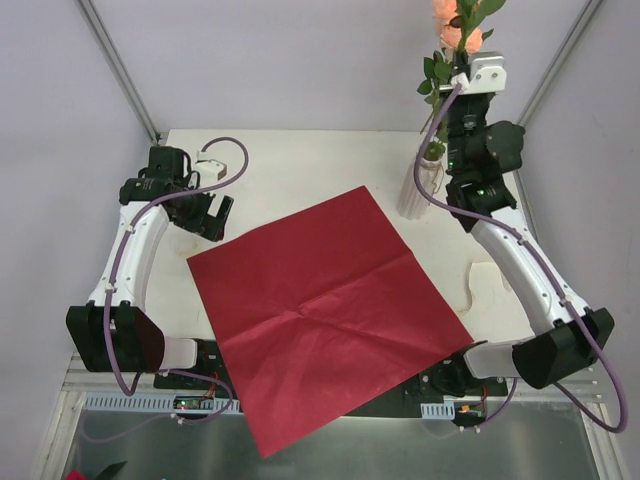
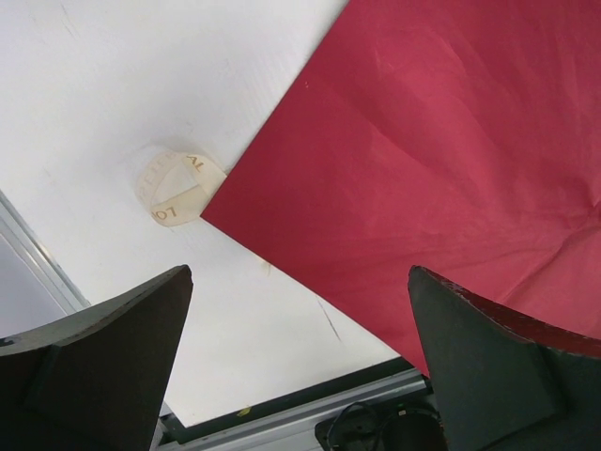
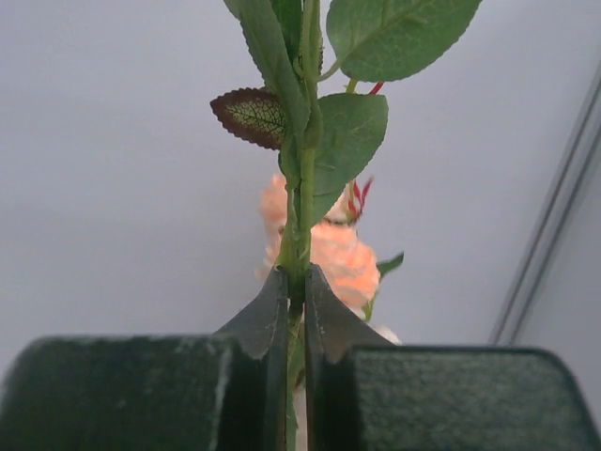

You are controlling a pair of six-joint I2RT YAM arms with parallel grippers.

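Clamping stem [image 3: 300,221], right gripper [image 3: 293,287], left gripper [image 2: 299,274] agape, red paper [image 1: 320,310], white table [image 1: 290,170], grey walls [image 1: 300,60]

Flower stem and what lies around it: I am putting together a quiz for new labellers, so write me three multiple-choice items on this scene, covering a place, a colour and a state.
1. Where does the white vase stand?
A. on the far right part of the table
B. at the table's near left edge
C. between the arm bases

2. What colour is the paper sheet?
A. blue
B. red
C. yellow

3. What state is the right hand in?
A. wide open and empty
B. shut on the flower stem
C. shut on a cup

Answers:
1 A, since the top view shows it far back and to the right.
2 B, since it is red in both the top and left wrist views.
3 B, since the right wrist view shows both fingers pressed against the stem.
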